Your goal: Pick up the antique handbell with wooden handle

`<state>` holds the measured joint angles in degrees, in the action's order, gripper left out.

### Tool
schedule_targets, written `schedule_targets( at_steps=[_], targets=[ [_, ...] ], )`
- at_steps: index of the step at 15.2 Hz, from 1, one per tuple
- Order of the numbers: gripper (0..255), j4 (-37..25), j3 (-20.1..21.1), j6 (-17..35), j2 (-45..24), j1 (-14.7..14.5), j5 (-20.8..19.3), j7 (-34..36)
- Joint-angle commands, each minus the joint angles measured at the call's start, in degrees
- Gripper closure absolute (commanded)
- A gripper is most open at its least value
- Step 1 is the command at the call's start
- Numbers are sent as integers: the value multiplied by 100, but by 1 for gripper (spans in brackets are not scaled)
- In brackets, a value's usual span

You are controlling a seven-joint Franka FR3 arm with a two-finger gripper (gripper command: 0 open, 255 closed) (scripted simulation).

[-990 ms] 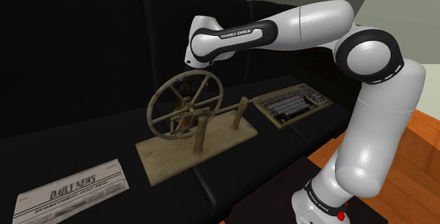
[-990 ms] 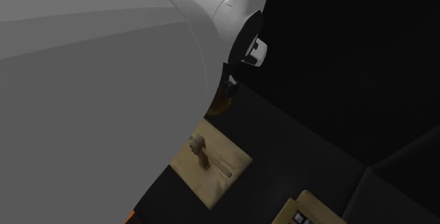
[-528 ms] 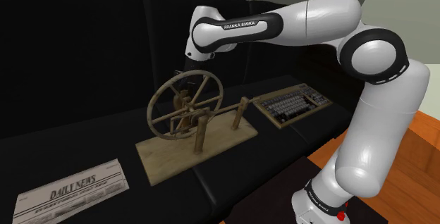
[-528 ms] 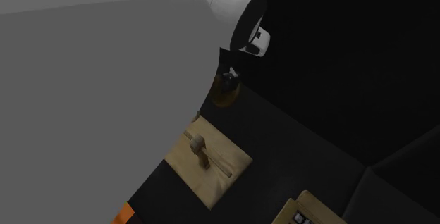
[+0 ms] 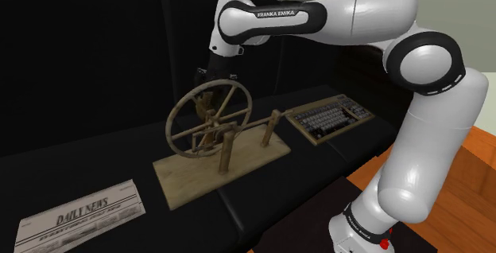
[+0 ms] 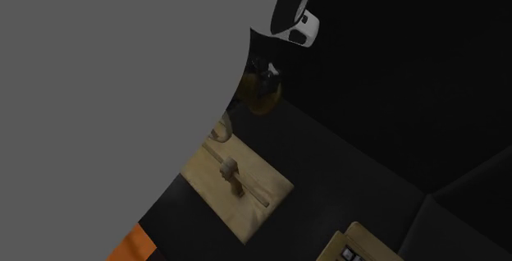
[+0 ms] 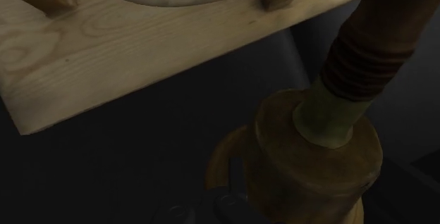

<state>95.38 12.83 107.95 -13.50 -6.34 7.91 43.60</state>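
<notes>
Shoulder view: white arm point(image 5: 350, 21) arched from stand point(image 5: 314, 212) up and left over black sofa point(image 5: 95, 76). Gripper point(image 5: 207, 75) hanging just behind top rim of wooden spinning wheel point(image 5: 208, 120), above the seat. Fingers point(image 6: 268, 72) clenched on the handbell point(image 6: 261, 97), a brownish-gold lump right under the wrist in the second exterior view, just beyond the far edge of the wheel's pale board point(image 6: 250, 190). Wrist view: bell right at the fingers, tilted. Brassy body nearest, greenish neck next, dark ribbed wooden handle pointing away. Board corner just beside it, dark seat between. Bell clear of the seat. Elsewhere on the sofa seat: old keyboard point(image 5: 330, 118) to the shoulder view's right of the board, near but apart. Newspaper point(image 5: 83, 216) headed DAILY NEWS well apart, toward the shoulder view's lower left. Orange wood floor point(image 5: 477, 160) at the shoulder view's right edge. Grey arm link close to camera across the second exterior view's left.
</notes>
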Motion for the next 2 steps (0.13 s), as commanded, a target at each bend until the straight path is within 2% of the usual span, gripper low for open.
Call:
schedule_targets(
  at_steps=[1,2],
  targets=[
    [255,-58,0,-83,26,4,3,5],
    [255,-59,0,-83,25,4,3,5]
  ],
)
